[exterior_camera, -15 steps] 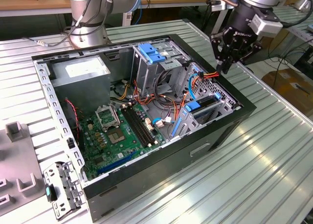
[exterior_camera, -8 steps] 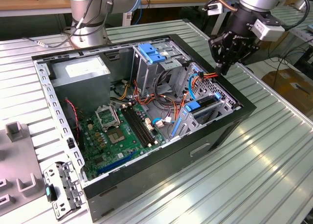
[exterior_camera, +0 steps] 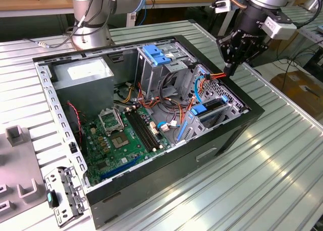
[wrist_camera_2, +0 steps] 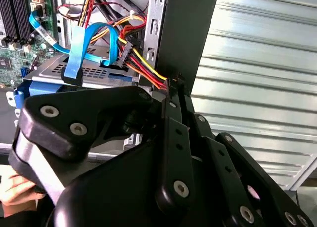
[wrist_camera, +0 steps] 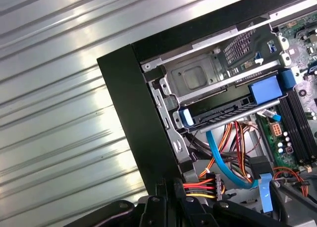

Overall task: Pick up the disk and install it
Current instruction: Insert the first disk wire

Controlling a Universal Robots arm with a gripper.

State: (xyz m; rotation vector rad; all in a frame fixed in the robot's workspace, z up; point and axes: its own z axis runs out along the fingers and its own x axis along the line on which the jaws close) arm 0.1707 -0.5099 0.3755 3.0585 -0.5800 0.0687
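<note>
my pincer point(exterior_camera: 228, 68): together, seemingly clamped on a power cable point(exterior_camera: 214, 75) | disk point(exterior_camera: 208, 110): slotted inside case point(exterior_camera: 237, 136), just below me | handling: stiff, hefty, shock-sensitive; I'd take its blue frame edges

My gripper point(wrist_camera: 171, 187) shows as dark links along one edge of the frame, drawn together just beside a black connector point(wrist_camera: 205, 183) with red, yellow and black wires. Near the centre the disk point(wrist_camera: 225, 112) sits in the metal cage point(wrist_camera: 198, 78), with a blue ribbon cable point(wrist_camera: 223, 157) curving between disk and connector. The case wall point(wrist_camera: 131, 113) borders the ribbed table point(wrist_camera: 54, 88).
</note>
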